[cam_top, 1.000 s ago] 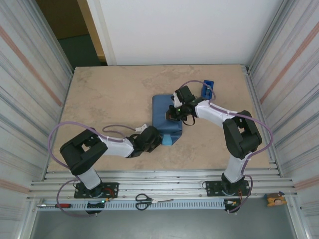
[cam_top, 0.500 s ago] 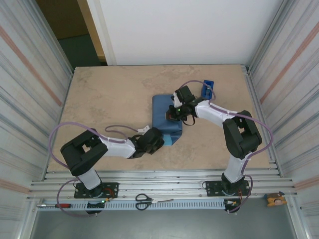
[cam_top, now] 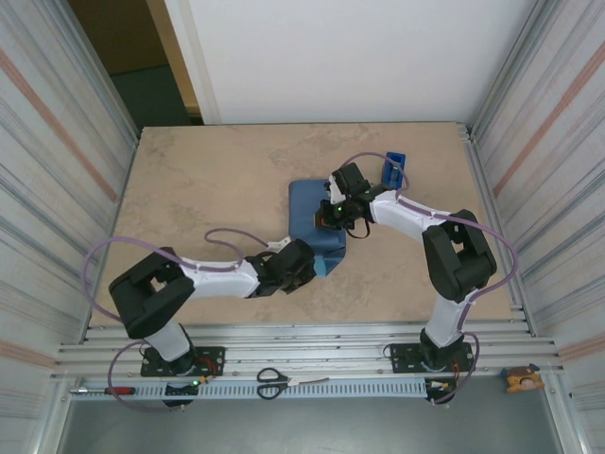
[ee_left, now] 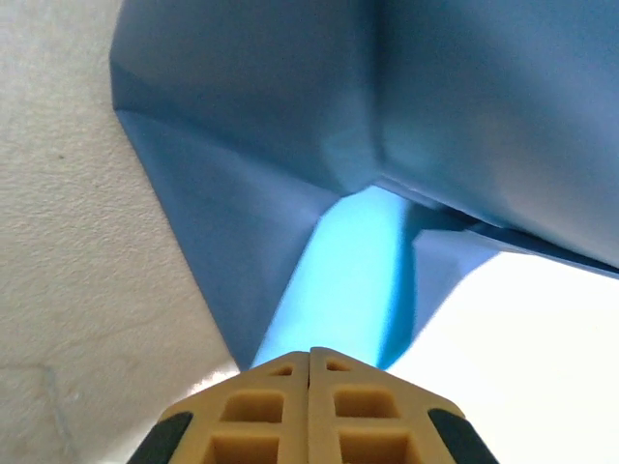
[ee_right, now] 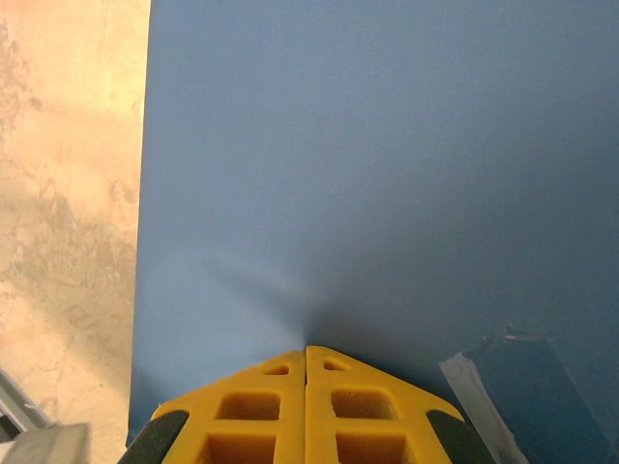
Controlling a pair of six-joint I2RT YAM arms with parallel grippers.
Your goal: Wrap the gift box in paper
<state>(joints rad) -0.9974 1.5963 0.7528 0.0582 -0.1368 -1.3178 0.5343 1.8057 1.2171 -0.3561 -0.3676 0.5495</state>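
Top view: over the last second the left hand [cam_top: 304, 266] has slid slightly rightward, up to the near end of the paper [cam_top: 304, 203] parcel at mid-tabletop [cam_top: 208, 189]. The right hand [cam_top: 329, 216] has not moved and rests on the parcel's top. The gift box is presumably covered inside.

Left wrist: the left hand [ee_left: 309, 356], fingers pressed together, noses against the light-blue end flap [ee_left: 348, 280]. This end looks ready for folding shut.

Right wrist: the right hand [ee_right: 307, 353], also pressed together, pins the paper [ee_right: 387, 145] beside 1 tape strip [ee_right: 522, 387].
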